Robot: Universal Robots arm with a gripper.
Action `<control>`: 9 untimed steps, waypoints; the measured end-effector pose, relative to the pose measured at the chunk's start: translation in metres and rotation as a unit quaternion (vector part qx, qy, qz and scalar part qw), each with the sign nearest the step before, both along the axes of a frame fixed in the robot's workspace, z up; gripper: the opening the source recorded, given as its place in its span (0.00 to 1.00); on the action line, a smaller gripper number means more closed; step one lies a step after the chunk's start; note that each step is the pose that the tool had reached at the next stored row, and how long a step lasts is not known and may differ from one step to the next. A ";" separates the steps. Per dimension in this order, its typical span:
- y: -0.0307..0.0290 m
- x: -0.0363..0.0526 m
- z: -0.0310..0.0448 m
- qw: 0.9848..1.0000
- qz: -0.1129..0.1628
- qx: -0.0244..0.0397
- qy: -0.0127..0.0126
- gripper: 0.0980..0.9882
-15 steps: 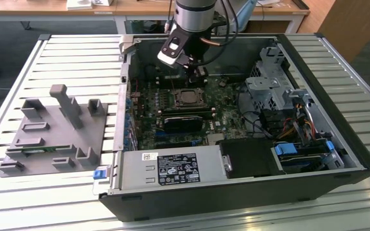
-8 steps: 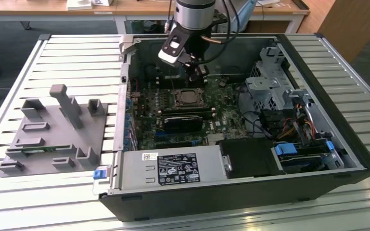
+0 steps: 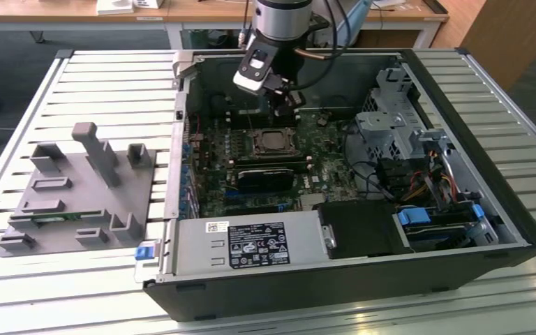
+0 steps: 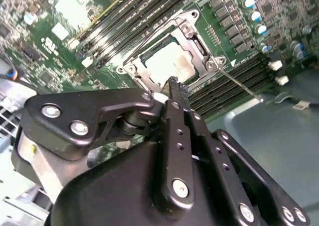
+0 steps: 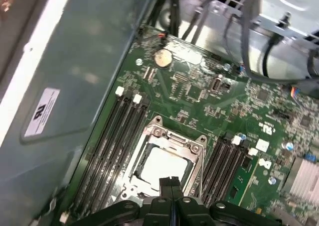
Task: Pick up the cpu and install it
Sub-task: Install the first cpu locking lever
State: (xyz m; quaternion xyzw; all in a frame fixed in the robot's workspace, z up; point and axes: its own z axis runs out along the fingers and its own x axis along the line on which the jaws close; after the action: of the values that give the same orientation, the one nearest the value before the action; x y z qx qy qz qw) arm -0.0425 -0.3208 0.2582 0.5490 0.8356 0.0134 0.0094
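Note:
The cpu (image 3: 270, 142) lies flat in the motherboard socket, its silver top showing inside the metal socket frame (image 5: 172, 136). It appears in both wrist views as a pale square (image 4: 167, 64) (image 5: 162, 164). My gripper (image 3: 287, 106) hangs inside the open computer case, a little above the board and just beside the socket's far edge. Its two black fingers (image 4: 175, 94) are pressed together with nothing between them, and the fingertips (image 5: 171, 182) point down at the cpu's edge. A thin metal lever (image 4: 239, 84) sticks out beside the socket.
The case walls (image 3: 179, 139) enclose the board. Memory slots (image 5: 112, 136) flank the socket on both sides. A drive cage (image 3: 389, 125) and cables stand on the exterior view's right, a power supply (image 3: 249, 244) at the front. A grey fixture (image 3: 72, 188) sits on the slatted table.

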 end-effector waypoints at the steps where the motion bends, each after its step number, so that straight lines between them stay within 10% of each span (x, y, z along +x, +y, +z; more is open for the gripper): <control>1: 0.0000 0.0000 0.0000 1.000 0.009 0.000 0.000 0.01; 9: 0.0000 0.0000 0.0000 0.997 0.080 0.000 0.000 0.01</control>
State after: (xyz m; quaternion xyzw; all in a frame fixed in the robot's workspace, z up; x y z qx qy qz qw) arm -0.0425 -0.3208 0.2582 0.4809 0.8766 0.0141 0.0083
